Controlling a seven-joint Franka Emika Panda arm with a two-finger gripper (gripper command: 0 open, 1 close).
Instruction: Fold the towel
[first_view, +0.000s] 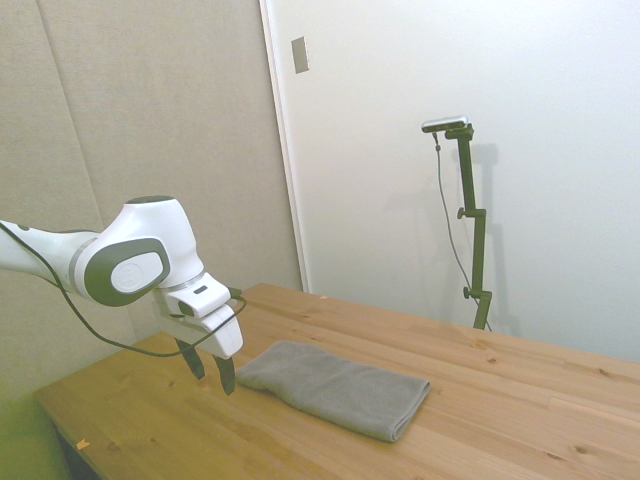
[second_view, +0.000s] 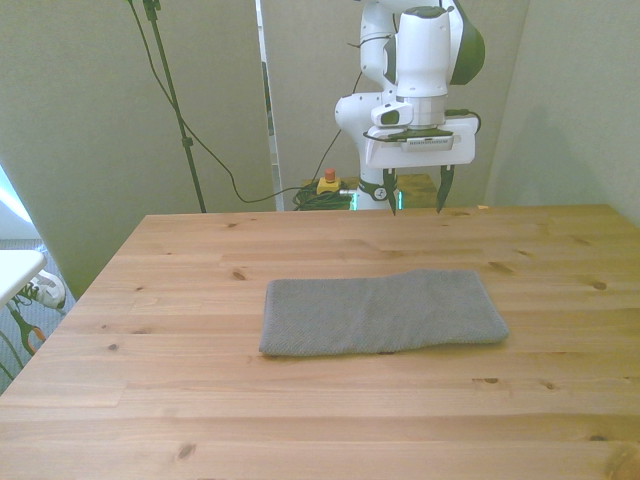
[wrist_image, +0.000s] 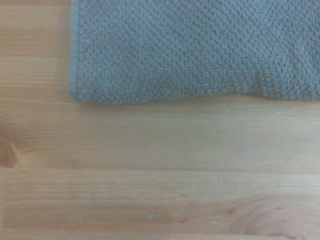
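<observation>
From the side, the gripper hangs just off one long side of the towel, fingers pointing down and spread apart with nothing between them, close above the table; my guess is it is placed there so it can come in on that side and take an edge. From the front, the towel lies flat as a long grey strip mid-table, already doubled by the look of its thick rounded edges, with the gripper behind it, not touching. The wrist view shows a towel corner and bare wood beside it.
</observation>
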